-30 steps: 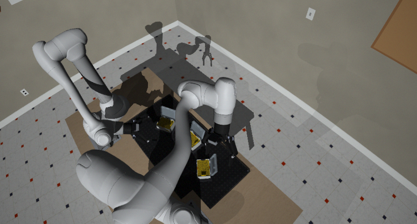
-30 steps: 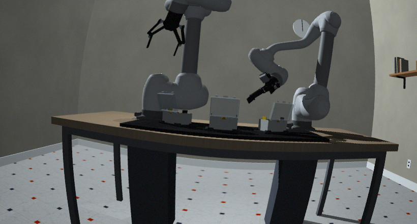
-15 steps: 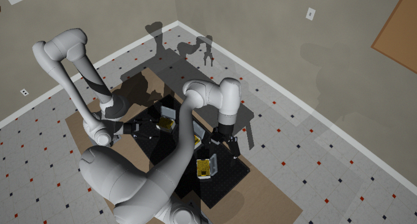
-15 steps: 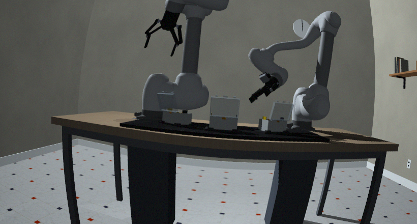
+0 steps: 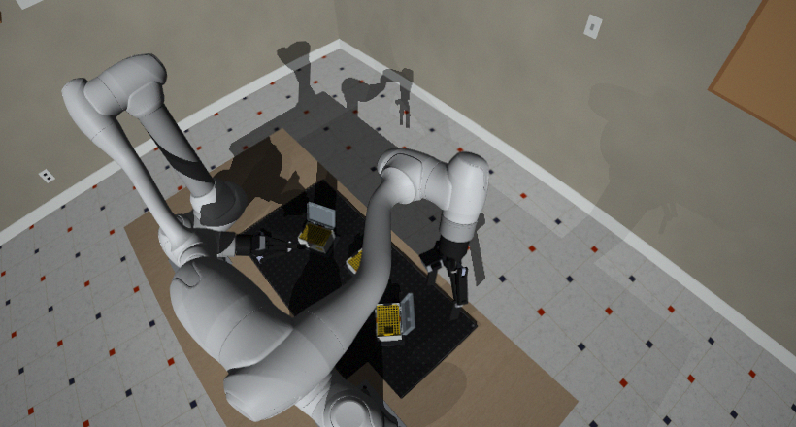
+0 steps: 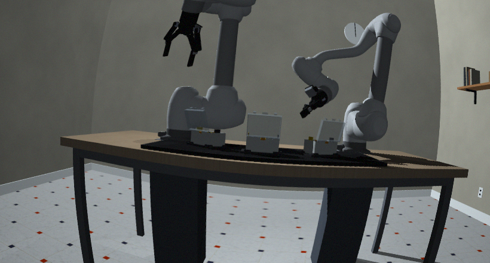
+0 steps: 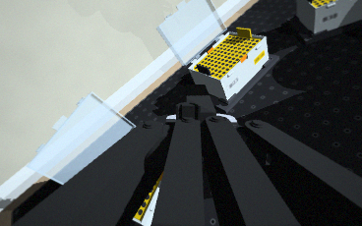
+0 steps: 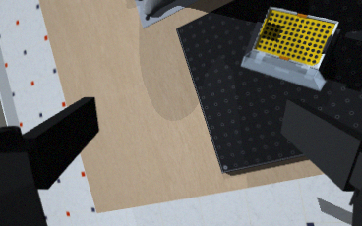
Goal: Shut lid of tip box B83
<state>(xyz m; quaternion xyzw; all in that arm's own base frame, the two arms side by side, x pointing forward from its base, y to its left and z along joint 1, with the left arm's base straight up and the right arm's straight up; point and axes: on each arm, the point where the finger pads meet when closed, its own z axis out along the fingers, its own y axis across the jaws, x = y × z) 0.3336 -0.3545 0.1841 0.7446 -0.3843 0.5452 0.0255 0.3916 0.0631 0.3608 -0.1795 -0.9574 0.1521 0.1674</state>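
All three tip boxes have raised lids. The H1 box (image 5: pixel 315 237) (image 6: pixel 325 147) is mostly hidden behind the fingers in the left wrist view, where its clear lid (image 7: pixel 84 142) shows. The H2 box (image 5: pixel 353 262) (image 6: pixel 262 145) (image 7: pixel 246 74) is partly behind the right arm in the top view. The H3 box (image 5: pixel 387 319) (image 6: pixel 208 138) (image 7: pixel 317 20) (image 8: pixel 297 36) stands apart. Sticker IDs are too small to read surely. My left gripper (image 5: pixel 289 246) (image 6: pixel 303 113) (image 7: pixel 195 99) is shut, empty, above and beside the H1 box. My right gripper (image 5: pixel 446 291) (image 6: pixel 177 60) (image 8: pixel 191 115) is open, high above the mat's edge.
The boxes stand in a row on the black perforated mat (image 5: pixel 428 345) (image 8: pixel 216 98), which lies on the wooden table (image 5: pixel 517 379) (image 6: pixel 113 137) (image 8: pixel 118 147). The right arm's long links cross over the mat in the top view, near the H2 box.
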